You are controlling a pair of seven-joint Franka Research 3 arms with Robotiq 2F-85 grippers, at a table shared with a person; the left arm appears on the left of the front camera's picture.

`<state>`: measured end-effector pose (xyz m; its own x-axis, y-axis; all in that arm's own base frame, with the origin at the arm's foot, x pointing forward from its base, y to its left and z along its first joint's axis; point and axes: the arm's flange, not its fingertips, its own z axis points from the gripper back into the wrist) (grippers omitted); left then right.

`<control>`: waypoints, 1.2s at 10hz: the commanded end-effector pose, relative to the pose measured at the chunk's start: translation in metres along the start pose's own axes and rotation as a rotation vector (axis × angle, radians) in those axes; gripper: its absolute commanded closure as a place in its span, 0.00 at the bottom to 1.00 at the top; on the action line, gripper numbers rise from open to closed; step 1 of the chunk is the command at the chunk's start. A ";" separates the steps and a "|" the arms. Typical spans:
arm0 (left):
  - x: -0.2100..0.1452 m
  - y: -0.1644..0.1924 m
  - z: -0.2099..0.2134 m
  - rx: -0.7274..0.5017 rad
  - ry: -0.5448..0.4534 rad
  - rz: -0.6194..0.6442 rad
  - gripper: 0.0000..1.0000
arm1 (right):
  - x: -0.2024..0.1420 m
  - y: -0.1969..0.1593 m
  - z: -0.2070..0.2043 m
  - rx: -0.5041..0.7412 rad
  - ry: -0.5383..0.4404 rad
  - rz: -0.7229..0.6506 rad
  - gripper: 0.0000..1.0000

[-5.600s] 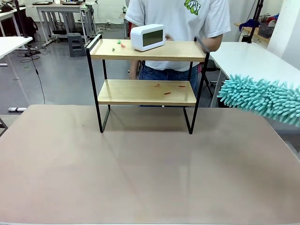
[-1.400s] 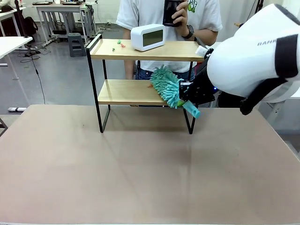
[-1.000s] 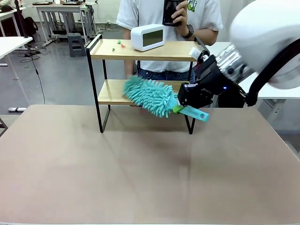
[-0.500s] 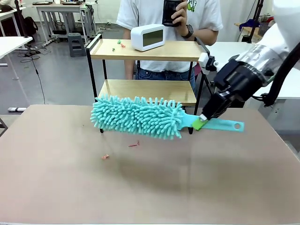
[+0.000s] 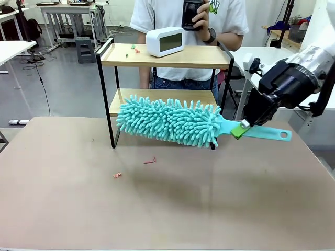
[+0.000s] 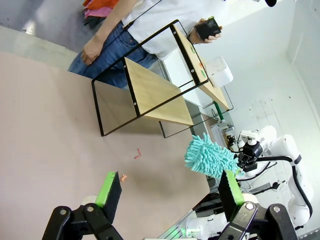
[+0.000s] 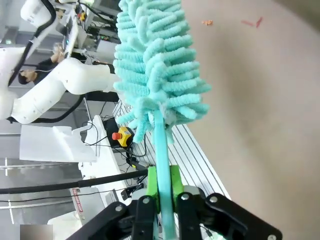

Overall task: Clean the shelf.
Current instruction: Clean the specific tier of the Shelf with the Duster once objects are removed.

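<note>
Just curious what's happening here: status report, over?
Right pincer shut on duster handle, duster held before shelf. Left pincer open, holding nothing. Scraps on shelf top near clock, more on table.

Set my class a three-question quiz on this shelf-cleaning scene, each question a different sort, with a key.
1. True or false: the right pincer is shut on the handle of the duster.
2. What stands on the top board of the shelf? A) a white clock B) a kettle C) a book
3. Fill in: the left pincer is ____.
Key: 1 true; 2 A; 3 open.
</note>
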<state>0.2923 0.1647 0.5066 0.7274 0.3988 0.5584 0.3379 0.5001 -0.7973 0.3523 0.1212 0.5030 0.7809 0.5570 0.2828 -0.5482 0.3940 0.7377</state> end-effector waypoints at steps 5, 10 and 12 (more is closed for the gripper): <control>-0.002 -0.002 -0.003 -0.020 -0.019 -0.017 0.00 | -0.195 0.006 0.149 -0.173 -0.301 -0.189 1.00; -0.002 -0.002 -0.003 -0.020 -0.019 -0.017 0.00 | -0.280 -0.011 0.173 -0.305 -0.462 -0.436 1.00; -0.002 -0.002 -0.003 -0.020 -0.019 -0.017 0.00 | -0.280 -0.011 0.173 -0.305 -0.462 -0.436 1.00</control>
<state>0.2921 0.1648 0.5068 0.7270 0.3983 0.5593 0.3385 0.5008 -0.7966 0.1956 -0.1610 0.5079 0.9596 -0.0917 0.2659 -0.1093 0.7494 0.6530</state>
